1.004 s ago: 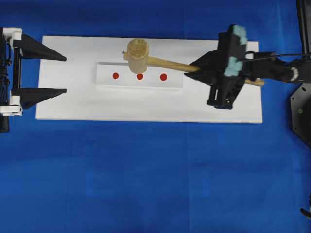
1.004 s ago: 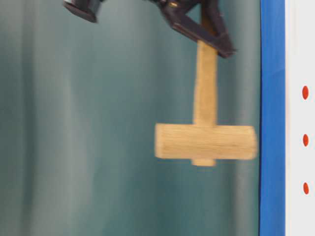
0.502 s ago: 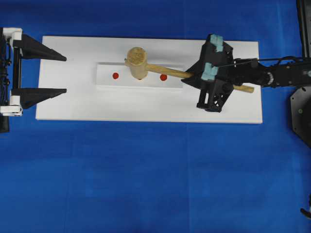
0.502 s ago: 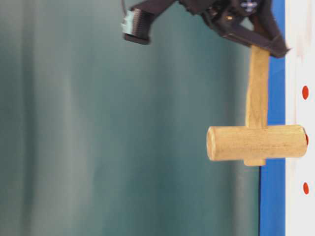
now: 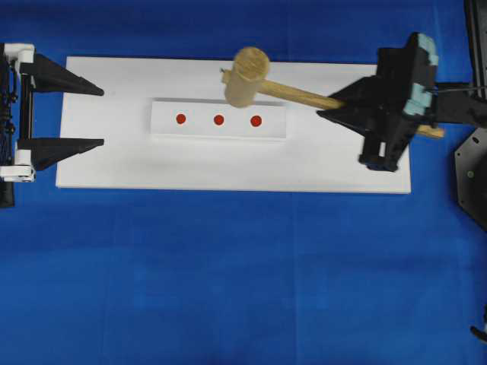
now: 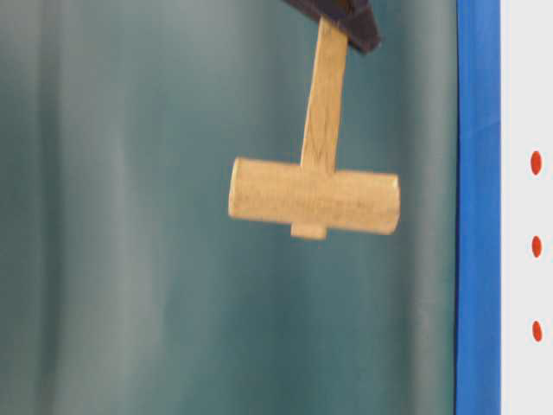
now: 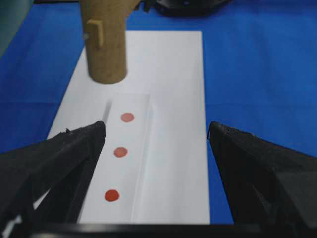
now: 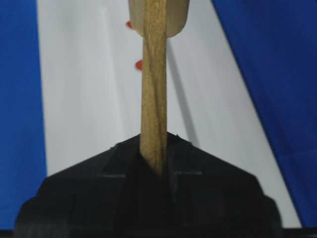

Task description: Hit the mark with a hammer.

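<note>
Your right gripper (image 5: 342,109) was at three o'clock in the overhead view, its black fingers pointing toward nine o'clock and clamped tight on the hammer (image 5: 262,80) handle, the wrist rolled onto its side. Your left gripper (image 5: 99,115) sat at nine o'clock, jaws spread wide and holding nothing, pointing toward three o'clock.
</note>
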{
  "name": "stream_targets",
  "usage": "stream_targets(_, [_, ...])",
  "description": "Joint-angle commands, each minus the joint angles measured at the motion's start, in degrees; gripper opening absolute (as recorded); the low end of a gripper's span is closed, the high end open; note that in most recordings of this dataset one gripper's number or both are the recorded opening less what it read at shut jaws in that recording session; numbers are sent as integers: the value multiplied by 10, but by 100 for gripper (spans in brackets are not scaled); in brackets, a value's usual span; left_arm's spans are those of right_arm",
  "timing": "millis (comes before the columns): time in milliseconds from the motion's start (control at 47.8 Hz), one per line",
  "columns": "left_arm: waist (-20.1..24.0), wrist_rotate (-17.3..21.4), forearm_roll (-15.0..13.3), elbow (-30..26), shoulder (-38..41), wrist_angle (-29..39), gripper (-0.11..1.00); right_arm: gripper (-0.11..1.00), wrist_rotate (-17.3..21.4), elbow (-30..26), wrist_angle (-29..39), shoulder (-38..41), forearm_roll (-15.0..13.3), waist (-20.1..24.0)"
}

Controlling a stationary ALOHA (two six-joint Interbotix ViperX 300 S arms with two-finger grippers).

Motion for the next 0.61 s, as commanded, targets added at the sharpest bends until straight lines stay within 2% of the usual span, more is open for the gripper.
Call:
stream_targets(0, [2, 0, -1, -6, 1, -3, 83, 0, 1, 0, -1, -15, -2, 1])
stream_targets(209, [2, 0, -1, -6, 1, -4, 83, 0, 1, 4, -2, 10, -1, 1])
stream_targets(460, [2, 0, -1, -6, 1, -4, 83, 0, 22, 16, -2, 148, 12, 4])
stream_targets(586, [2, -1, -1, -5, 0, -3, 83, 0, 21, 10, 3, 148, 11, 6])
